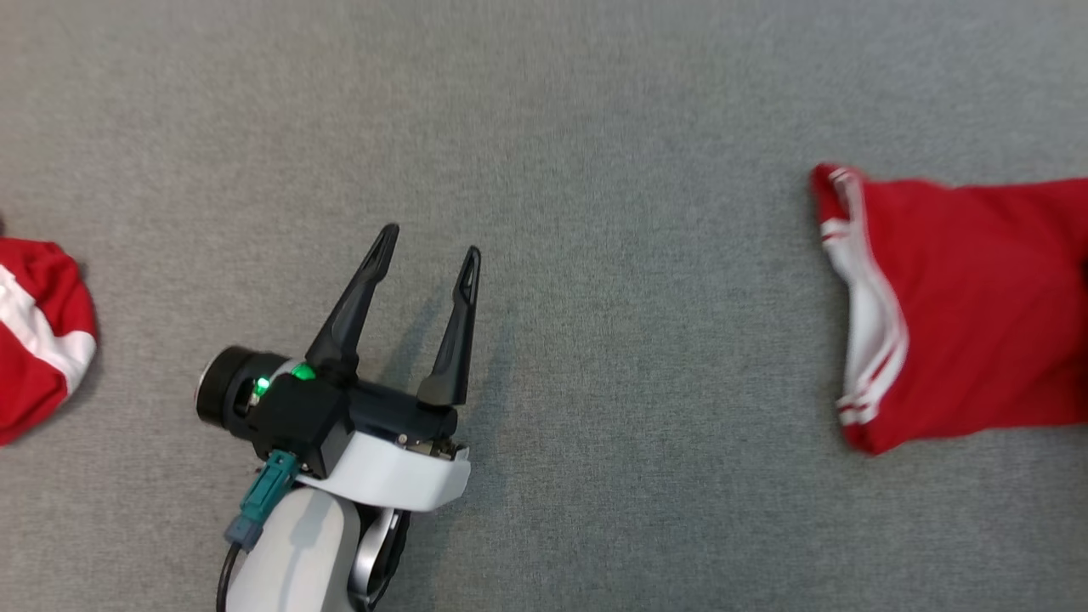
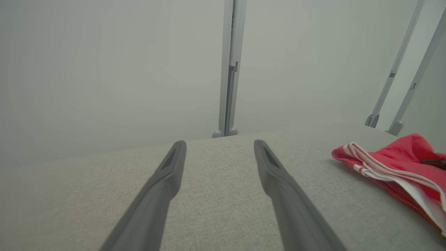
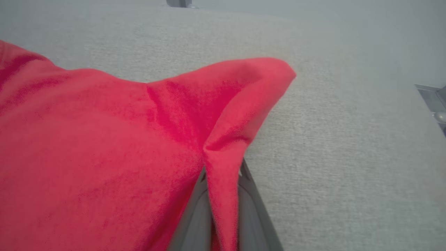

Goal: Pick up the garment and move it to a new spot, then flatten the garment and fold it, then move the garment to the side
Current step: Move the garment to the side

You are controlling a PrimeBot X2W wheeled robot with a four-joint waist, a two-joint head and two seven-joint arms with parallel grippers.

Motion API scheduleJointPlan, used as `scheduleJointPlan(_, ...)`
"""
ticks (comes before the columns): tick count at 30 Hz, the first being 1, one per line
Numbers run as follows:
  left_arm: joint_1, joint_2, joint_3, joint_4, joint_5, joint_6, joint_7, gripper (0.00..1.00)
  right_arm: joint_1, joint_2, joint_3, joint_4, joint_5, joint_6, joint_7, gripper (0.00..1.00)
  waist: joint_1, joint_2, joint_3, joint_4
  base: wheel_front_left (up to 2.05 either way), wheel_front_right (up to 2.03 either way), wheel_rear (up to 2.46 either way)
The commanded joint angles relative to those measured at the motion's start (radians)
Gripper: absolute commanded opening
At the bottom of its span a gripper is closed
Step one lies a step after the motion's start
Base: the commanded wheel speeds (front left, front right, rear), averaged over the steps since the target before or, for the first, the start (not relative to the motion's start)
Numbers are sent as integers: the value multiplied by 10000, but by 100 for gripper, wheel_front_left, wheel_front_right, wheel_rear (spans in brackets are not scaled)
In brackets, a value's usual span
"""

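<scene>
While I look through the head camera, I see the left gripper [image 1: 431, 240] low over the grey fabric surface [image 1: 637, 170], and I take it as my reference. Its two dark fingers stand wide apart, with nothing between them. The left wrist camera shows the same gripper [image 2: 219, 143]: both fingers are spread, and between them I see grey surface [image 2: 216, 195].

The garment [image 1: 977, 297] lies far to the right of the left gripper, well apart from it, at the edge of the head picture. It is red, with white stripes along the end that faces the gripper. From the left wrist the garment [image 2: 400, 157] also appears on the right, resting on the surface.

In the right wrist camera, the right gripper [image 3: 223, 181] is closed on a narrow fold of the garment [image 3: 87, 139]. The red cloth goes down between the two fingers and covers their tips, and the held corner stands up from the surface.

A second red cloth [image 1: 38, 340] with a white band lies well to the left of the left gripper.
</scene>
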Motion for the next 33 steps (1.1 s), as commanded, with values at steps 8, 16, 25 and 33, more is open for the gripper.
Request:
scheduleJointPlan(8, -1057, 34, -516, -521, 297, -85, -35, 100, -630, -1603, -1176, 1378, -292, -5, -328, 0, 0, 0, 1832, 309, 0, 0, 0)
scheduleJointPlan(16, -1494, 36, -970, -760, 555, -272, -35, 100, -1064, -1868, -1985, 2490, -932, -8, -440, 0, 0, 0, 2333, 197, 0, 0, 0)
scheduleJointPlan(25, -1625, 36, -1150, -707, 577, -179, -35, 100, -1880, -1652, -2670, 3759, -2185, -7, -605, 0, 0, 0, 2504, 255, 0, 0, 0)
scheduleJointPlan(33, -1488, 36, -1197, -587, 438, -94, -35, 100, -2530, -1473, -3158, 4302, -3216, -4, -969, 100, 0, 0, 2232, 319, 0, 0, 0)
